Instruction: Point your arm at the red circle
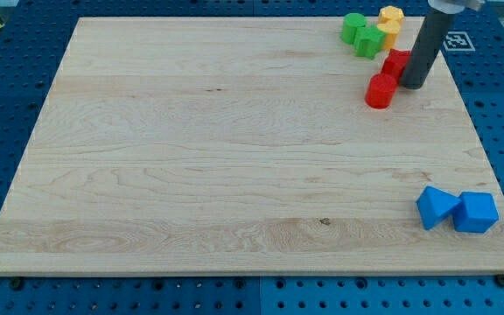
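The red circle (380, 91) lies near the board's top right. A second red block (395, 63) of unclear shape sits just above and right of it, partly hidden by my rod. My tip (411, 85) stands on the board right of the red circle, a small gap from it, and against the second red block's lower right side.
Two green blocks (353, 27) (369, 41) and two yellow blocks (391, 16) (388, 33) cluster at the view's top right, above the red ones. Two blue blocks (436, 207) (477, 212) sit at the bottom right corner. The wooden board (234, 157) rests on a blue pegboard.
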Controlling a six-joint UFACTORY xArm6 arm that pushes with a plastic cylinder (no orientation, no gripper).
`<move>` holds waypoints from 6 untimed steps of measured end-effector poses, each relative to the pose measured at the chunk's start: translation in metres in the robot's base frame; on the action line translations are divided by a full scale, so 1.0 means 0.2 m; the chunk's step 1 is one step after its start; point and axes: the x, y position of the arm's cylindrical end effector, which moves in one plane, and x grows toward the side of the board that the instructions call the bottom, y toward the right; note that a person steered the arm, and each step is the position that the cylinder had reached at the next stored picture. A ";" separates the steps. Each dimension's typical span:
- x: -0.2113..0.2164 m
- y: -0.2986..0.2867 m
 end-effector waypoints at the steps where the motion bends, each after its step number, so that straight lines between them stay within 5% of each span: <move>1: -0.09 0.00; 4: -0.13 -0.47; 6: 0.32 -0.41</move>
